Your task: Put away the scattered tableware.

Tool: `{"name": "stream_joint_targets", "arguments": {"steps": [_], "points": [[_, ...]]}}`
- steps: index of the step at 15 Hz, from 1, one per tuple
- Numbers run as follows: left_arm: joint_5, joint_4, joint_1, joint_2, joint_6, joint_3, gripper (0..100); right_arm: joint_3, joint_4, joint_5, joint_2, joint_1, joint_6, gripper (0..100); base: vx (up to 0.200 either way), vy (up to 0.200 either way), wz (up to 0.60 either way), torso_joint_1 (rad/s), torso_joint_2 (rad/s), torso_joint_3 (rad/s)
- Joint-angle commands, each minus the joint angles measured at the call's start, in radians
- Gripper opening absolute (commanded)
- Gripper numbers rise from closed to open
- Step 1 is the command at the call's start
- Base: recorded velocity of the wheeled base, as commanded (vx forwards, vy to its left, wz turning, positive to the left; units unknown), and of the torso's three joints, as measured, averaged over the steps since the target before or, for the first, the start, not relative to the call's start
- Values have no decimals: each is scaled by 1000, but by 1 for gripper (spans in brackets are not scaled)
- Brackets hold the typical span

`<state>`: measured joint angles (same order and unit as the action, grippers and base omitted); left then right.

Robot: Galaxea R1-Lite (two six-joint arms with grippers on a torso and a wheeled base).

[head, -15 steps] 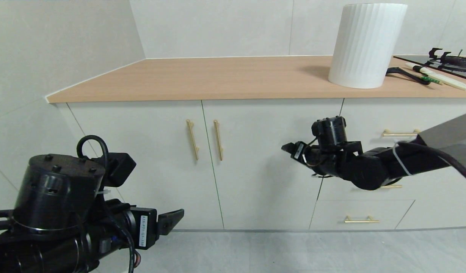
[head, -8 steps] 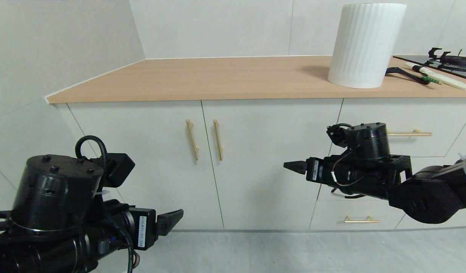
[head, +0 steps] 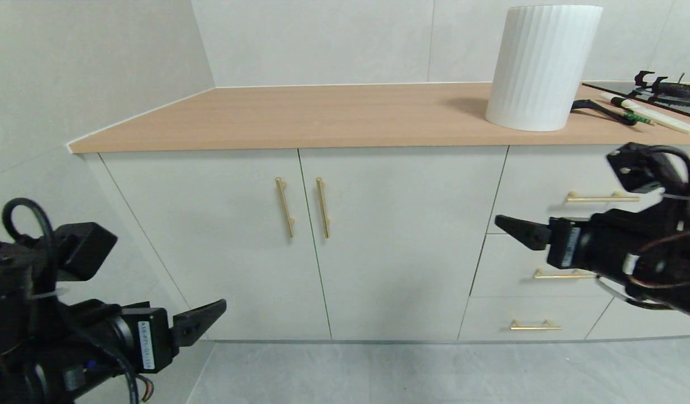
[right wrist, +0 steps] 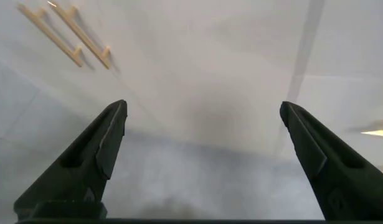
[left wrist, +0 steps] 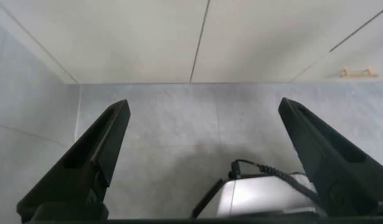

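Wood-grain countertop [head: 322,115] carries the scattered tableware at its right end, close to the gas hob [head: 667,90]; a white-handled utensil [head: 650,115], a black-handled utensil [head: 594,106] and a thin green-banded stick [head: 636,118] lie flat just beside a tall white ribbed container [head: 541,67], the black one partly hidden behind it; what kind of utensils they are is too small to tell. These pieces look slim, stiff and light, with smooth handles that may slip; since they lie flat and close together, a pinch across one handle near its middle seems the safest hold, one piece at a time. The container is probably their holder; being tall, it could tip if knocked. Left gripper [left wrist: 203,112] hangs low before the cabinet doors, its jaws spread wide with nothing between them; right gripper [right wrist: 203,107] sits in front of the drawers, near the top drawer handle [head: 600,197], also wide open and empty; both are below the counter and well apart from the tableware.
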<state>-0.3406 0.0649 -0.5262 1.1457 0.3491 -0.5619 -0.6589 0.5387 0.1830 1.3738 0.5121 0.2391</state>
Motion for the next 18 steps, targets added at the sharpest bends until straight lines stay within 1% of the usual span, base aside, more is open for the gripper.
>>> {"name": "stream_joint_targets", "arguments": {"steps": [1,2,3,4,5,6,7,9,11,12,13,14,15,16,17,18], "points": [[2,-2,8,-182,-2,82,100,153,-66,76,-371,2,-75,100,0,0,0,0,0,0],[2,-4,11,-302,-32,149,100,159,-218,112,-538,-1,-75,100,0,0,0,0,0,0],[0,1,40,-391,-110,211,100,157,-329,131,-645,-15,-77,100,0,0,0,0,0,0],[2,-4,94,-465,-211,247,100,157,-416,135,-720,-69,-78,100,0,0,0,0,0,0],[2,-5,130,-518,-282,270,100,156,-468,125,-768,-124,-80,100,0,0,0,0,0,0],[2,-5,130,-518,-282,270,100,156,-468,125,-768,-124,-80,100,0,0,0,0,0,0],[2,-7,181,-689,-381,286,100,157,-586,102,-927,-247,-87,100,0,0,0,0,0,0],[-1,-22,204,-791,-381,295,100,162,-677,101,-1075,-322,-164,100,0,0,0,0,0,0],[-1,-88,258,-897,-383,300,100,165,-767,98,-1225,-388,-225,100,0,0,0,0,0,0],[2,-142,308,-957,-383,303,100,170,-823,110,-1280,-414,-261,100,0,0,0,0,0,0],[3,-172,344,-998,-383,310,100,174,-824,108,-1288,-452,-261,100,0,0,0,0,0,0],[5,-191,384,-1048,-384,321,100,173,-827,64,-1345,-508,-268,100,0,0,0,0,0,0],[2,-188,394,-1051,-381,327,100,177,-829,30,-1360,-508,-273,100,0,0,0,0,0,0],[-12,-178,433,-1049,-358,344,100,196,-838,3,-1374,-512,-290,100,0,0,0,0,0,0],[-9,-178,489,-1071,-355,352,100,203,-838,47,-1374,-512,-287,100,0,0,0,0,0,0],[15,-185,528,-1138,-378,375,100,229,-836,72,-1374,-512,-285,100,0,0,0,0,0,0]]}}
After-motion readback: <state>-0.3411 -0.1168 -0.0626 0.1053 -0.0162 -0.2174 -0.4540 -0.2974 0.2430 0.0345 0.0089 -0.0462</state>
